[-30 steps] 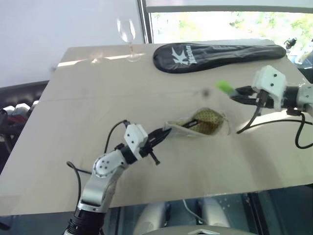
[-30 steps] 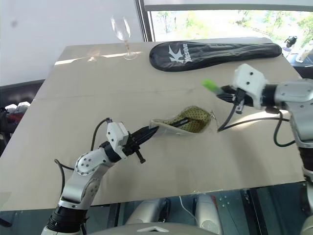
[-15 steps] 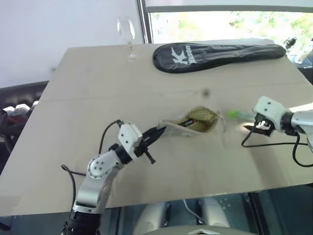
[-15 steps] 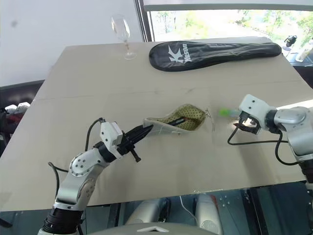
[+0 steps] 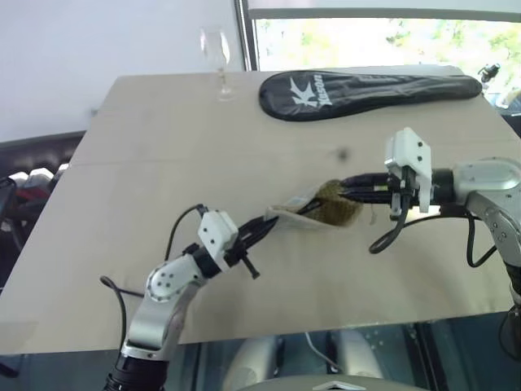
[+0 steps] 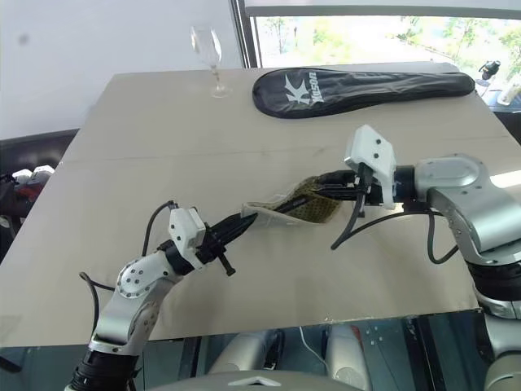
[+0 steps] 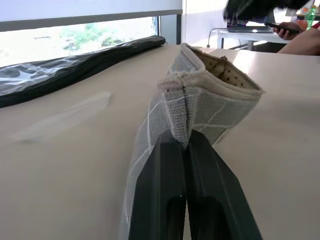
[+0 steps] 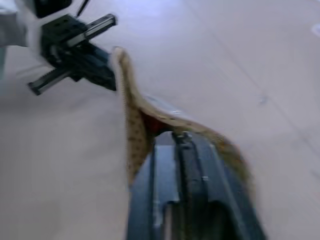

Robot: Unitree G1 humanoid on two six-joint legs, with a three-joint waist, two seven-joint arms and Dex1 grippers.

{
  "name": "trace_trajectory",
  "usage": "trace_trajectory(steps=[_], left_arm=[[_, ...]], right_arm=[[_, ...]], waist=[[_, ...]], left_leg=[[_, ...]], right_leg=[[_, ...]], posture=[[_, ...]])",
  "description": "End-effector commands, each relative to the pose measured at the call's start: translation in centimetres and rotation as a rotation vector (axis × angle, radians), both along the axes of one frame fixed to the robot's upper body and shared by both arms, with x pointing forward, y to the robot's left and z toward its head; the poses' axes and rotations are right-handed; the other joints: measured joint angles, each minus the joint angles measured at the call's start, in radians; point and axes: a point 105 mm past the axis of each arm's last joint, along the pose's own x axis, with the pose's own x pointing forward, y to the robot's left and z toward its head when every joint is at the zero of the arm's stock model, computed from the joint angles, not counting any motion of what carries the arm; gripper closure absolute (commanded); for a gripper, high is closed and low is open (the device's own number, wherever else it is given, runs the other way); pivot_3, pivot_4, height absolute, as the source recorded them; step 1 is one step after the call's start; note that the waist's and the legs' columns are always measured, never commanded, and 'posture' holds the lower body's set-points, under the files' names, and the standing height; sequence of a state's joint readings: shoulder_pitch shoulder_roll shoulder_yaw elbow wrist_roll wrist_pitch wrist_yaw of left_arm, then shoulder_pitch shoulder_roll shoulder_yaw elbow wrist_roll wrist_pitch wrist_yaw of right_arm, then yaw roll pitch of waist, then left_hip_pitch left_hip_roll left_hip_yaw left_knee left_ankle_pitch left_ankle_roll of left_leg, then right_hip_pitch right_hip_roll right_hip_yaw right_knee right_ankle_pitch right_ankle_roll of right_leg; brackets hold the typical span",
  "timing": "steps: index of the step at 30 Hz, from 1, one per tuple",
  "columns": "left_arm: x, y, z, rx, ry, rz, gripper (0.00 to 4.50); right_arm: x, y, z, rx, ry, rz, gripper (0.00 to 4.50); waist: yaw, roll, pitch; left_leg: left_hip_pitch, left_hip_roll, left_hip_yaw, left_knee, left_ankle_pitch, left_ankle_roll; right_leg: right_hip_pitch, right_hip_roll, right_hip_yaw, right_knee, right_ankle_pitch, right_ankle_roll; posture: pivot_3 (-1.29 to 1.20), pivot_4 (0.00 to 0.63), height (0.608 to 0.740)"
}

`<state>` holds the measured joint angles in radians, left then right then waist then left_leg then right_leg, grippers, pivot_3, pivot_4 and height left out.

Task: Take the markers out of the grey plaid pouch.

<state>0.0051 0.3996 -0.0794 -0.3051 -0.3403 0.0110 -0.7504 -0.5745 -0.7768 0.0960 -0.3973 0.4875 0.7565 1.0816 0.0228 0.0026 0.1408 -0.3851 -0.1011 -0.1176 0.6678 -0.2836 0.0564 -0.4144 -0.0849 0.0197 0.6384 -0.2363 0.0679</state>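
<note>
We're pinching the pouch (image 6: 303,204) edge with our left pincer (image 6: 247,221); right pincer (image 6: 319,186), pressed together inside, risks dragging the pouch along mid-worktop (image 6: 163,163).

A long black fabric racket cover (image 5: 370,88) with white lettering lies across the far side of the pale wooden table (image 5: 146,163). A clear, apparently empty stemmed wine glass (image 5: 216,59) stands upright, just left of it.
</note>
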Motion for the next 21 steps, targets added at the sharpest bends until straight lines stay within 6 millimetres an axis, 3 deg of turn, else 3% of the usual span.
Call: trace_trajectory(steps=[1,5,8,12,18,19,21], left_arm=[[-0.3,-1.1,1.9,-0.041,-0.051,-0.042,4.5],[-0.7,-2.3,2.5,-0.074,-0.042,-0.089,4.5],[-1.4,-3.2,3.4,-0.115,-0.03,-0.138,4.5],[-2.0,-3.6,4.1,-0.164,0.012,-0.163,4.5],[-2.6,-3.8,4.3,-0.235,0.095,-0.197,4.5],[-2.6,-3.9,4.4,-0.257,0.106,-0.195,4.5],[-1.9,-3.7,4.8,-0.346,0.154,-0.159,4.5]], right_arm=[[0.0,0.8,-1.0,-0.042,-0.027,0.043,4.29],[2.9,0.5,-3.5,-0.179,-0.132,-0.03,4.29],[3.2,0.6,-3.7,-0.236,-0.161,-0.015,4.29],[2.2,-0.2,-3.8,-0.34,-0.172,0.047,3.17],[1.1,-0.8,-3.8,-0.463,-0.172,0.117,0.23],[0.7,-0.8,-3.8,-0.475,-0.163,0.135,0.01],[0.1,-0.4,-3.4,-0.488,-0.168,0.157,0.01]], waist=[[-0.005,0.0,0.0],[-0.011,0.0,0.0],[-0.01,0.0,0.0],[-0.009,0.0,0.0],[-0.01,0.0,0.0],[-0.01,0.0,0.0],[-0.008,0.0,0.0]], left_leg=[[0.0,0.0,0.0,0.0,0.0,0.0],[0.001,0.0,0.001,0.001,0.0,0.0],[0.001,0.0,0.003,0.001,0.0,0.0],[0.001,0.0,0.002,0.0,0.0,0.0],[0.001,0.001,0.002,0.0,0.0,0.0],[0.001,0.001,0.002,0.0,0.0,0.0],[0.001,0.001,0.002,0.0,0.0,0.0]], right_leg=[[0.0,0.0,0.0,0.001,0.0,0.0],[0.0,0.0,0.0,0.002,0.0,0.0],[-0.001,0.001,-0.001,0.003,0.0,0.0],[-0.001,0.001,-0.001,0.002,0.0,0.0],[-0.001,0.001,0.0,0.002,0.0,0.0],[-0.001,0.001,0.0,0.002,0.0,0.0],[-0.001,0.001,0.0,0.002,0.0,0.0]], posture=[[0.0,0.15,0.74],[0.0,0.15,0.74],[0.0,0.15,0.74],[0.0,0.15,0.74],[0.0,0.15,0.74],[0.0,0.15,0.74],[0.0,0.15,0.74]])
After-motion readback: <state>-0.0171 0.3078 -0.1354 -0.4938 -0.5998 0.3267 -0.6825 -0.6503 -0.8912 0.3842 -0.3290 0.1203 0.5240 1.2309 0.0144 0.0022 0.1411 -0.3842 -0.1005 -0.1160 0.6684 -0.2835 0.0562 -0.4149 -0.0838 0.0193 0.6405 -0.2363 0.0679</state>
